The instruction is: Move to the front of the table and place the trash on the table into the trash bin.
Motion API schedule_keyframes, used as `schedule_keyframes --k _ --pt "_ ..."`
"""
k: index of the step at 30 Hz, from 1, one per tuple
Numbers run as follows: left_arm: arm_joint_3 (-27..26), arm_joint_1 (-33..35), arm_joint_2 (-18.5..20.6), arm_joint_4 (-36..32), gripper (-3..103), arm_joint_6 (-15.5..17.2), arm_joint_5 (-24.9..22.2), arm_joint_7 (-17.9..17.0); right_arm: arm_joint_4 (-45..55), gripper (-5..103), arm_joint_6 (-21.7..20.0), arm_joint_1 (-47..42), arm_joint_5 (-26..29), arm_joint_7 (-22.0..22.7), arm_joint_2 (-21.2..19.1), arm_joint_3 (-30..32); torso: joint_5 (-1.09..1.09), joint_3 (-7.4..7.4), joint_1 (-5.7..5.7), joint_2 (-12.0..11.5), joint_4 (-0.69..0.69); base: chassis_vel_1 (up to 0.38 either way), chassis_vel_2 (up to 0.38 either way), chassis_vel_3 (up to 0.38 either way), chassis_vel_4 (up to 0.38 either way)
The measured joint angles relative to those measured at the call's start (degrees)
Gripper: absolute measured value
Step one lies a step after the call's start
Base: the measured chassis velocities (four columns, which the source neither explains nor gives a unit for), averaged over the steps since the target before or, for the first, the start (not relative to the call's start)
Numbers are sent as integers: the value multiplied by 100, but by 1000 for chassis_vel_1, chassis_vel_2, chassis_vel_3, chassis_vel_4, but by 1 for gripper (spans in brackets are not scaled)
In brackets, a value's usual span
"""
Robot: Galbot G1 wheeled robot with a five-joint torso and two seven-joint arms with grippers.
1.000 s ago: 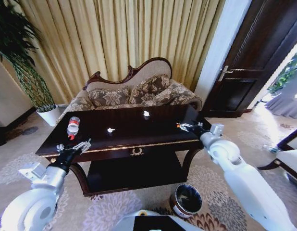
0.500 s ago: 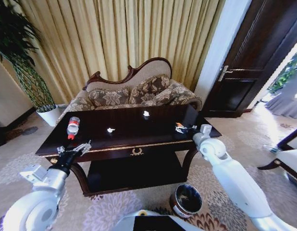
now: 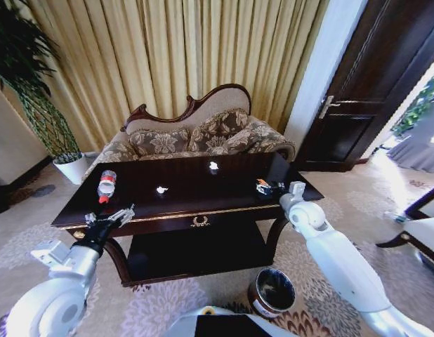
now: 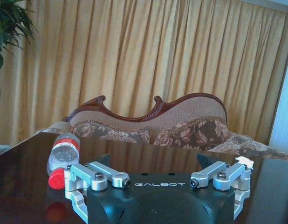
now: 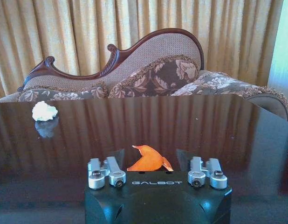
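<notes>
Now the right hand [image 3: 267, 187] is held low over the right end of the table [image 3: 196, 212], its fingers apart with an orange scrap [image 5: 148, 160] lying on the table between them, so that a closing would catch the scrap; in the right wrist view the scrap is seen just ahead of the hand's body, framed by the two spread fingers. Whether the fingers touch the scrap cannot be told. The left hand [image 3: 108, 216] is parked at the table's front left edge, fingers likewise apart and empty, kept clear of the work. The bottle [image 3: 107, 184] lies on its side near the left end, its red cap toward the front edge, close beyond the left hand, as the left wrist view also shows. Two white scraps are left on the table: one [image 3: 161, 189] toward the middle and one [image 3: 213, 166] nearer the back edge. The bin [image 3: 272, 291] stands on the carpet in front of the table's right leg, below the right arm, so a short carry is judged to suffice. Nothing is judged to be binned yet from this table.
</notes>
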Motion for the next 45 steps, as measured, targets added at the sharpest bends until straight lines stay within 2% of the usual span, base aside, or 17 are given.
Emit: schedule_keyframes --k 1,2,3,5,7,8,12,13,16,22,27,30,38,45 --pt "0 0 0 0 100 0 0 0 0 66 0 0 0 0 0 0 0 0 0 0 0 0 0 0 0" --pt "-2 -3 5 0 100 0 -7 0 -3 61 12 -12 -27 -10 4 -2 0 0 0 0 0 0 0 0 0" --pt "-6 -6 15 0 100 0 -14 0 -9 50 33 -31 -63 -32 7 -5 0 0 0 0 0 0 0 0 0" --pt "-7 -8 20 0 100 0 -16 1 -13 50 46 -41 -79 -46 8 -7 0 0 0 0 0 0 0 0 0" --pt "-4 -11 21 0 100 0 -17 1 -25 39 84 -62 -126 -97 8 -8 0 0 0 0 0 0 0 0 0" --pt "-4 -11 21 0 100 0 -17 1 -25 39 84 -62 -126 -97 8 -8 0 0 0 0 0 0 0 0 0" --pt "38 -24 20 0 100 0 -16 2 -32 18 137 -72 -166 -124 4 -7 0 0 0 0 0 0 0 0 0" --pt "38 -24 20 0 100 0 -16 2 -32 18 137 -72 -166 -124 4 -7 0 0 0 0 0 0 0 0 0" --pt "41 -33 37 0 100 0 -18 1 -10 4 198 -83 -192 -105 11 15 1 0 0 0 0 0 0 0 0" --pt "43 -42 38 0 100 0 -22 0 365 2 237 -180 -145 -5 -23 262 1 0 0 0 1 0 0 0 0" --pt "113 -72 -17 0 100 -25 -9 -2 1004 2 262 -584 98 24 -161 866 -1 0 0 0 0 0 0 0 0" --pt "175 -100 -23 0 100 -76 11 -18 1313 2 432 -956 135 -22 -192 1164 0 0 0 1 0 0 0 0 0" --pt "276 -155 0 0 100 -104 39 -130 1874 2 821 -1735 -27 44 44 1634 1 -1 0 1 0 0 0 0 0" --pt "258 -173 2 0 100 -102 37 -121 2073 2 911 -2094 -144 92 199 1910 1 0 0 1 0 0 0 0 0"
